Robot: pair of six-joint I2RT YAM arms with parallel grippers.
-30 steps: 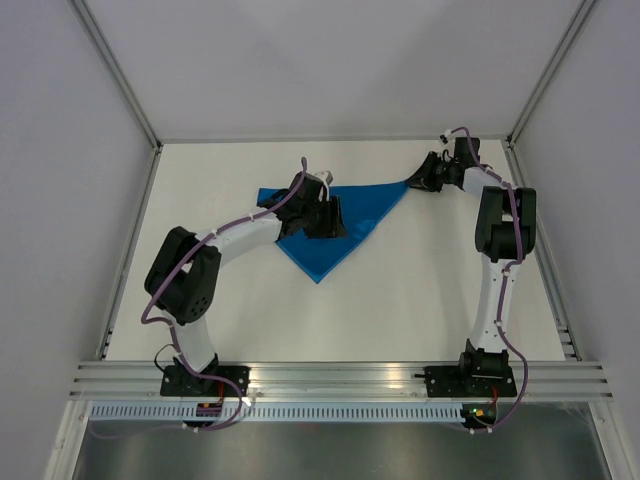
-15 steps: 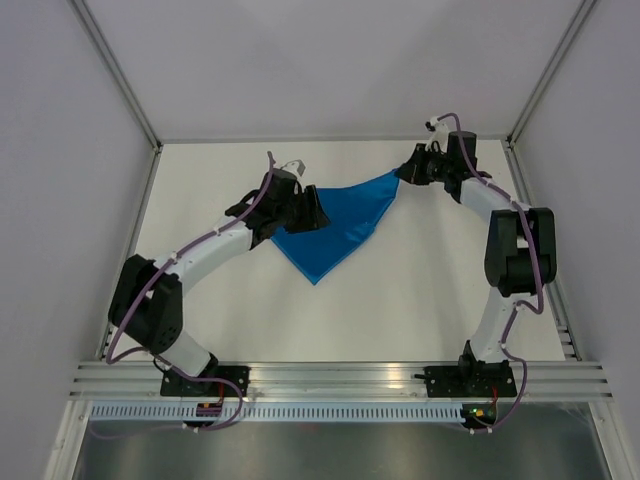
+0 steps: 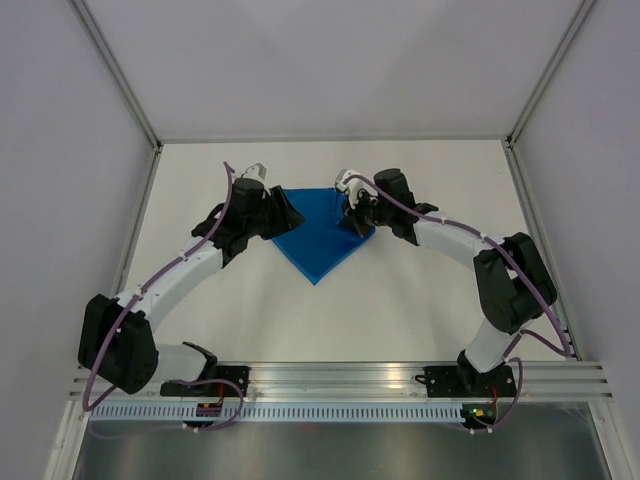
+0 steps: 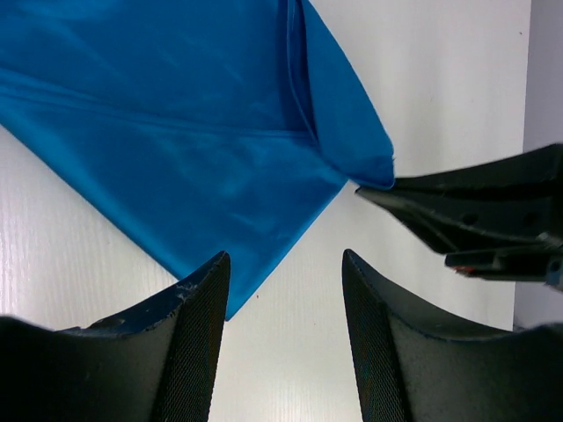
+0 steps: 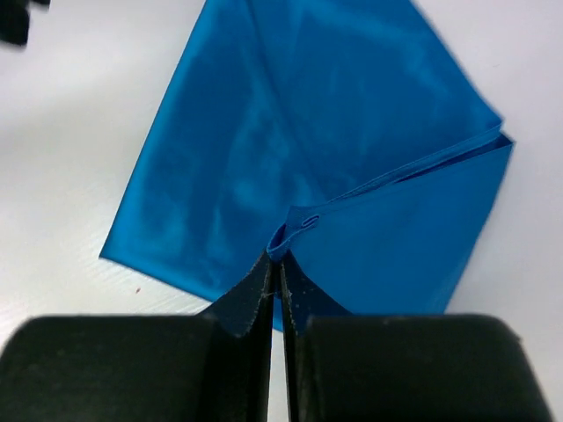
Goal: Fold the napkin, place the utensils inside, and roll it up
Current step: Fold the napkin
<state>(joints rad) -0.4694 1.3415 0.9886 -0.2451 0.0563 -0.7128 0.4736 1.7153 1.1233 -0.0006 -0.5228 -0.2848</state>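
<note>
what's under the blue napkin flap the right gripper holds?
Under the flap of the bright blue cloth napkin, pinched by the right gripper, only another blue layer and white table show. Anything between layers is covered.

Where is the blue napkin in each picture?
Top external: napkin in the middle of the white table.
Left wrist: upper left, beyond the left gripper.
Right wrist: centre, pinched by the right gripper.
Shared landmark: the white table.
</note>
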